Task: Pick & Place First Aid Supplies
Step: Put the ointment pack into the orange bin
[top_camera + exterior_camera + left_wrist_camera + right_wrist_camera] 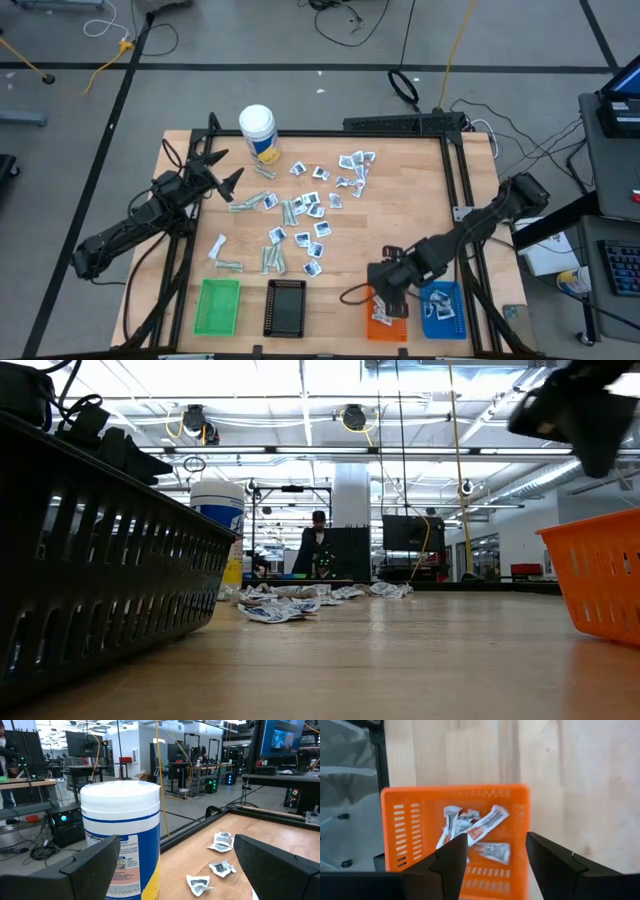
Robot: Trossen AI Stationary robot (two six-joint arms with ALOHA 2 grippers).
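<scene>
1. Above the orange tray (385, 318) at the near edge of the table (400, 200) hangs the right gripper (385, 290). In its wrist view the fingers stand spread with nothing between them, and the tray lies directly below.
2. Orange tray contents: several packets (472, 832) with red print, lying loose and overlapping. The blue tray (443, 310) just beside it also holds some packets. The green tray (218, 306) and black tray (287, 306) look bare from above.
3. Most of the supplies (305, 215) are not yet sorted. They are scattered across the middle of the table: square white-and-blue sachets (352, 162) toward the far side, longer pale strips (245, 205) nearer the left arm, and two more strips (225, 265) close to the green tray.
4. Left gripper (222, 172) sits at the far left of the table, beside the white bottle (259, 132). Its fingers are parted and hold nothing; its wrist view looks past the bottle (122, 840) to a few sachets (220, 867).
5. Handling, judged: the packets are light, thin and floppy, with slick wrappers. They lie flat on the wood, so a fingertip has little to get under.
6. Grip point, judged: take an isolated packet across its short width, at a crinkled or lifted edge. Overlapping ones risk coming up in pairs.
</scene>
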